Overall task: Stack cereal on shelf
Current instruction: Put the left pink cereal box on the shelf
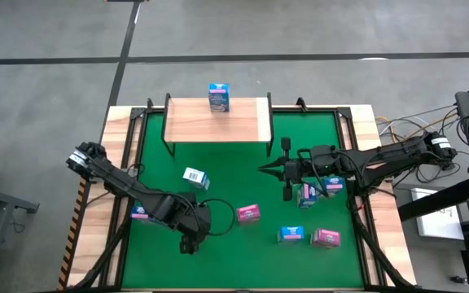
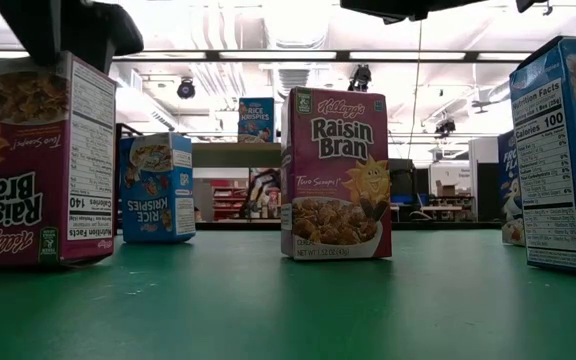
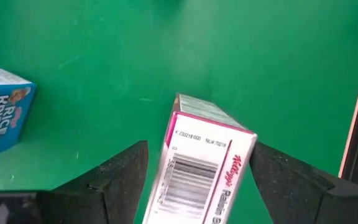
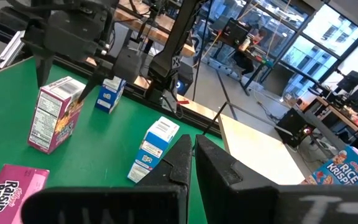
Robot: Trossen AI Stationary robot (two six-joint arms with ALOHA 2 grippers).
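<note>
1. The left gripper (image 3: 194,180) hangs with its dark fingers (image 3: 120,174) spread wide, a small pink cardboard Raisin Bran cereal box (image 3: 207,168) standing between them, untouched on either side.
2. To do this well, I judge it should descend squarely, centre the box, then close on its broad faces.
3. The right gripper (image 4: 191,158) waits above the mat, fingers pressed together, empty.
4. The light wooden shelf on black legs (image 1: 218,122) already carries one blue Rice Krispies box (image 1: 219,97).
5. A green mat (image 1: 234,175) covers the table; a bright workshop lies beyond.
</note>
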